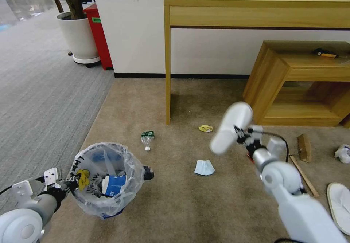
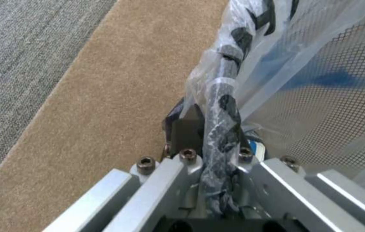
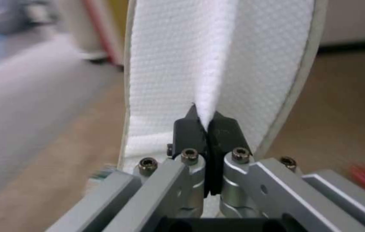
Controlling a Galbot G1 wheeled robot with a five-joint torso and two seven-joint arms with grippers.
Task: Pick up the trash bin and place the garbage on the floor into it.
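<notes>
Above floor [image 1: 175, 199] | right tool [image 1: 238, 132] pinches slipper [image 1: 231, 126], upright-tilted | left tool [image 1: 69, 184] clamps bin [image 1: 105, 177]

White rounded arms, silver bolted brackets, black-fingered right hand [image 3: 209, 124]

Head camera looks down; 2 wrist cameras sit close behind tools.

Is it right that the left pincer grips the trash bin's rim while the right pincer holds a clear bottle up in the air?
Not quite. The right pincer holds a white slipper, as the right wrist view shows. The clear bottle lies on the floor. The left pincer does grip the trash bin rim.
</notes>
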